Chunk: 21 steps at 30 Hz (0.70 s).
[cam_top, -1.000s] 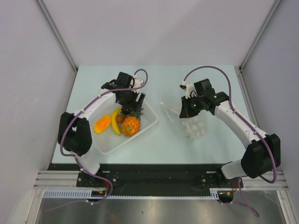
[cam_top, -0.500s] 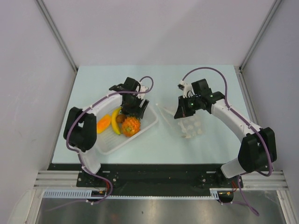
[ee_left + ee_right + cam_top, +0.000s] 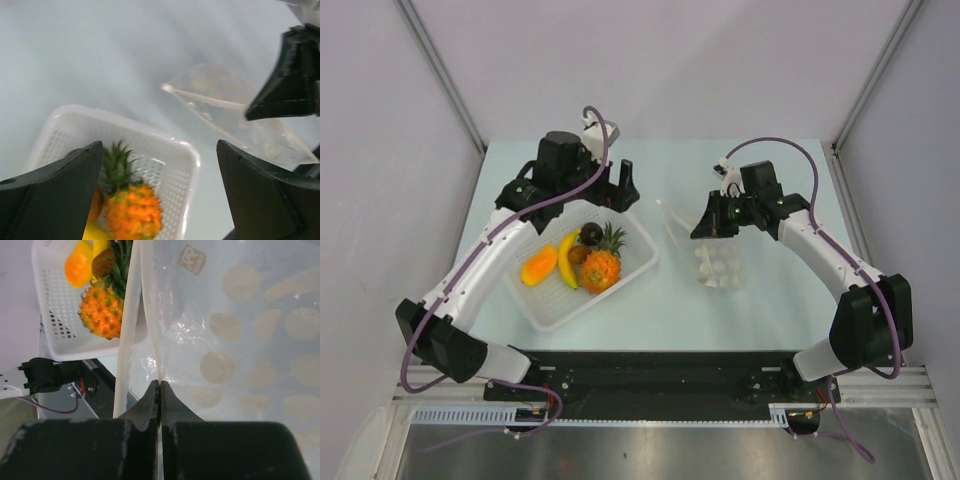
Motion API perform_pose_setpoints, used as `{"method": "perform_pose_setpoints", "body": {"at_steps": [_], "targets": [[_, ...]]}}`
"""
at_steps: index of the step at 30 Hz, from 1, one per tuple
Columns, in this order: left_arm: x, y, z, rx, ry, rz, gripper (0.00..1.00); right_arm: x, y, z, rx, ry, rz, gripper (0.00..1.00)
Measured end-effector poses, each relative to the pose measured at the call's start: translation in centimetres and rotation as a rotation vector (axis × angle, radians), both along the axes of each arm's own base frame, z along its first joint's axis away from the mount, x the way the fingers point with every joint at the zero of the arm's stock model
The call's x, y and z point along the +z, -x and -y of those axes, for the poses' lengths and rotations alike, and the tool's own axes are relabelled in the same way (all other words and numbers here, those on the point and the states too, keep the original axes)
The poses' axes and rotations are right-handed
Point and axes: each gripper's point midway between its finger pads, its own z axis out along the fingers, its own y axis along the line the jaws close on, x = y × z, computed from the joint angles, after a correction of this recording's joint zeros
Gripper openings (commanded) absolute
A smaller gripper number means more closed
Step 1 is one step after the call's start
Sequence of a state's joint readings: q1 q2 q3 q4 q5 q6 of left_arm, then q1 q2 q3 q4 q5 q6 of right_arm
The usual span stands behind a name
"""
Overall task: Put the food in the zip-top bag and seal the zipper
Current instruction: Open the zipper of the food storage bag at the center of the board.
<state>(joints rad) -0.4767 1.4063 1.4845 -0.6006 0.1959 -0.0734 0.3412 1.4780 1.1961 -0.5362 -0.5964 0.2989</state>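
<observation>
pinching zip-top bag (image 3: 240, 340), right fingers (image 3: 148, 407)

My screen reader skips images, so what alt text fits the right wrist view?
The right arm's fingers pinch shut on an edge of the clear dotted zip-top bag. At upper left, a white perforated basket holds a toy pineapple and an orange piece.

Toy fruits (image 3: 599, 270) sit in the basket (image 3: 546, 302); dotted clear bag (image 3: 721, 269) gapes nearby.
</observation>
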Motion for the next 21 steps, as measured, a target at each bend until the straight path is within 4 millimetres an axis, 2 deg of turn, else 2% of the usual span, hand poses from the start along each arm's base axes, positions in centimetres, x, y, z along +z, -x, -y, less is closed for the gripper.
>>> {"method": "perform_pose_setpoints", "body": {"at_steps": [1,3,8,12,16,19,20,21], "targets": [[0.3,0.2,0.9,-0.022,0.025,-0.002,0.99,0.4,-0.1,-0.2,-0.003,-0.016,0.0,0.0],[-0.7,0.9,3.0,-0.068,0.053,-0.053,0.98,1.1,-0.3,-0.7,-0.005,-0.043,0.004,0.0],[-7.1,1.6,8.0,-0.146,0.038,-0.264,0.92,1.9,-0.4,-1.5,-0.008,-0.077,0.006,0.0],[-10.7,1.7,10.4,-0.163,0.008,-0.36,0.77,2.1,-0.2,-2.1,0.004,-0.094,0.002,0.0],[-12.3,2.4,11.1,-0.17,-0.007,-0.396,0.7,2.5,-0.4,-2.2,0.002,-0.101,0.007,0.0],[-14.1,3.5,10.5,-0.166,-0.022,-0.435,0.44,2.5,-1.4,-1.1,-0.041,-0.102,0.013,0.0],[-15.0,4.0,10.0,-0.161,-0.032,-0.458,0.27,2.5,-1.9,-0.4,-0.063,-0.1,0.015,0.0],[-16.0,4.5,9.4,-0.155,-0.044,-0.483,0.18,2.6,-2.5,0.5,-0.091,-0.098,0.023,0.0]]}}
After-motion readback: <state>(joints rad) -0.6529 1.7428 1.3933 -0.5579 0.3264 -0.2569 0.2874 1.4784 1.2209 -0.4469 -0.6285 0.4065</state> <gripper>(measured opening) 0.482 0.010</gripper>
